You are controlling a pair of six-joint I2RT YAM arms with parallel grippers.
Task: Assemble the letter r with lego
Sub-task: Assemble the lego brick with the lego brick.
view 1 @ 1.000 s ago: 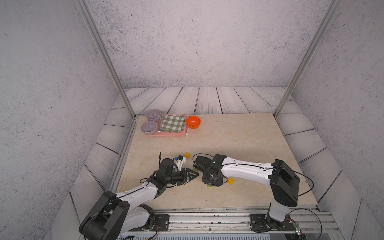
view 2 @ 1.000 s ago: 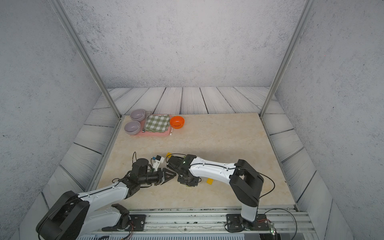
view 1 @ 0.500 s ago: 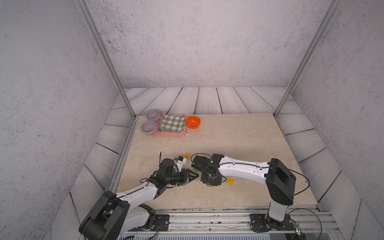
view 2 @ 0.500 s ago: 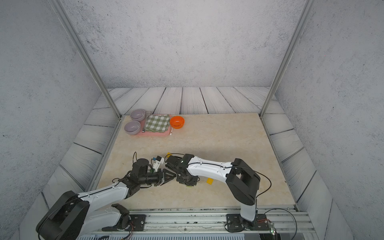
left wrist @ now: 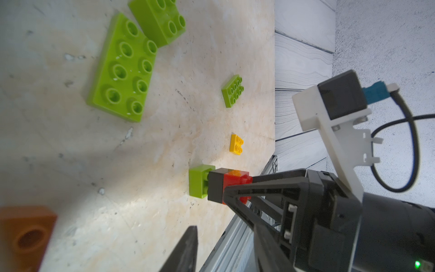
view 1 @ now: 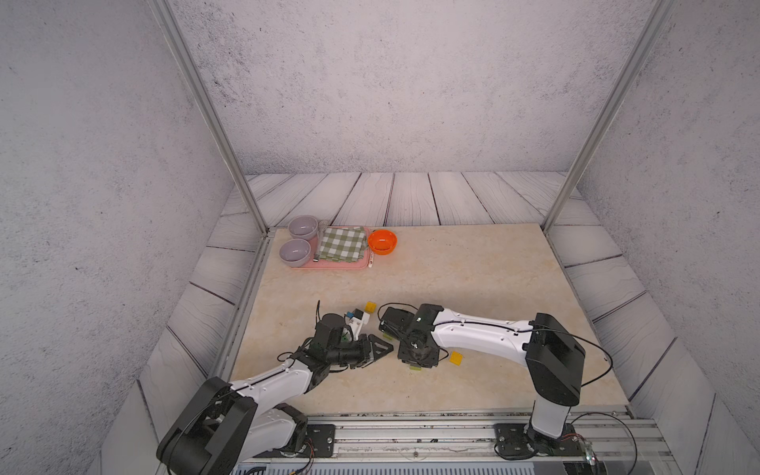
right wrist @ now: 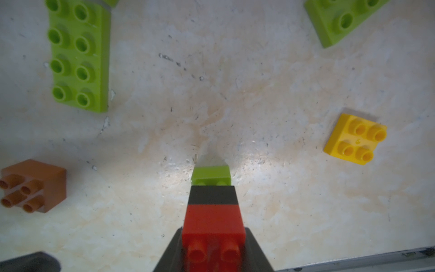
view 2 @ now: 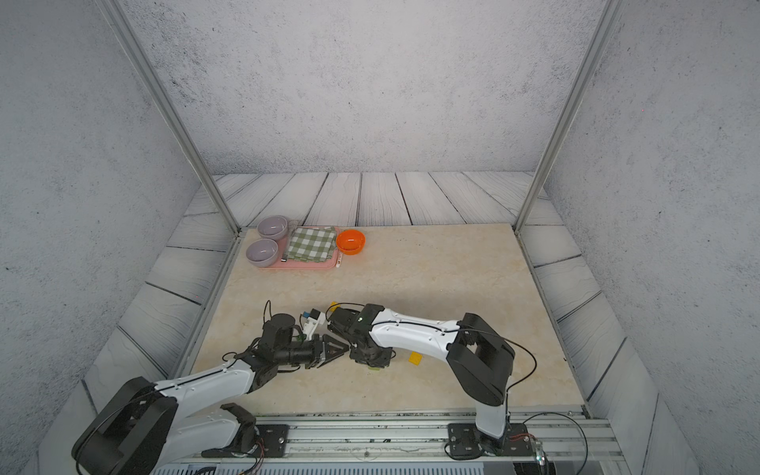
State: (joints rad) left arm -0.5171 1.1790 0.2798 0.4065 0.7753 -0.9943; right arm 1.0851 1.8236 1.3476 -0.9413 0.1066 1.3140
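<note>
Stack build: right gripper (right wrist: 213, 237) is clamped on the red brick (right wrist: 213, 219), which has a black brick (right wrist: 213, 194) clipped under it. The pair sits over a small lime brick (right wrist: 210, 175) standing on the table (right wrist: 259, 82) near its front edge, about mid-width. Grip is on the red sides, so I'd guess the push goes straight down through the studs. Left wrist view shows lime studs in a gap under the black, so I judge it not fully seated. Left gripper (view 1: 380, 349) hangs low just left of the stack, tips toward it, probably to brace. Both fingers show in its own camera, so I can tell its jaws are part open. Loose stock around: long lime brick (right wrist: 78, 54), square lime brick (right wrist: 341, 18), yellow brick (right wrist: 355, 139), and brown-orange brick (right wrist: 35, 186) close to the left gripper. In both top views the right wrist covers the stack almost entirely. Brown-orange one is blurred and cropped in the left wrist view. No dark green brick visible.
</note>
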